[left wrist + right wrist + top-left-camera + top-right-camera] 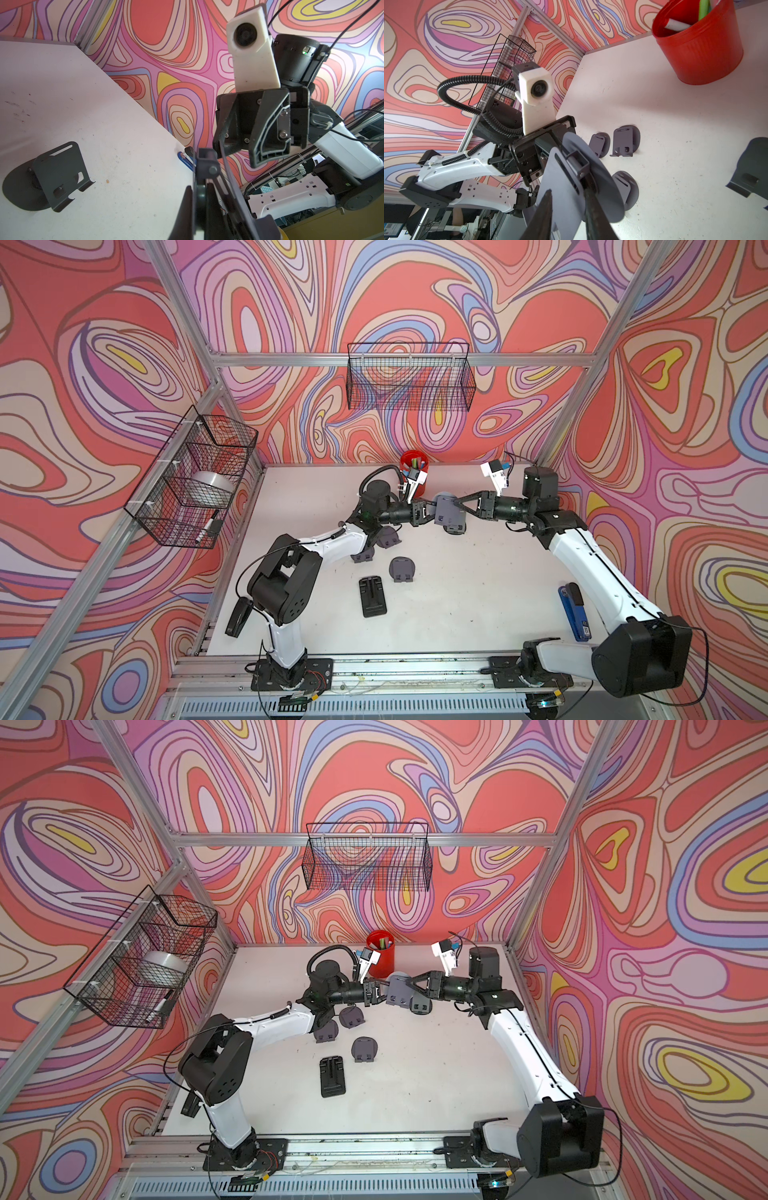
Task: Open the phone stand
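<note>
"Phone stand [448, 511], where is it?"
"Up off the table [478, 580], near the back, between both arms. Left fingers [181, 218] are clamped tight on it."
"And the right fingers [596, 216]?"
"Narrow, either side of its plate. Still closing, not gripping yet."

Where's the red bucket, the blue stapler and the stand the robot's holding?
red bucket [702, 52]: right wrist view, on its ribbed side.
blue stapler [574, 620]: a top view, on its blue body.
held phone stand [446, 510]: a top view, on its grey plate.
</note>
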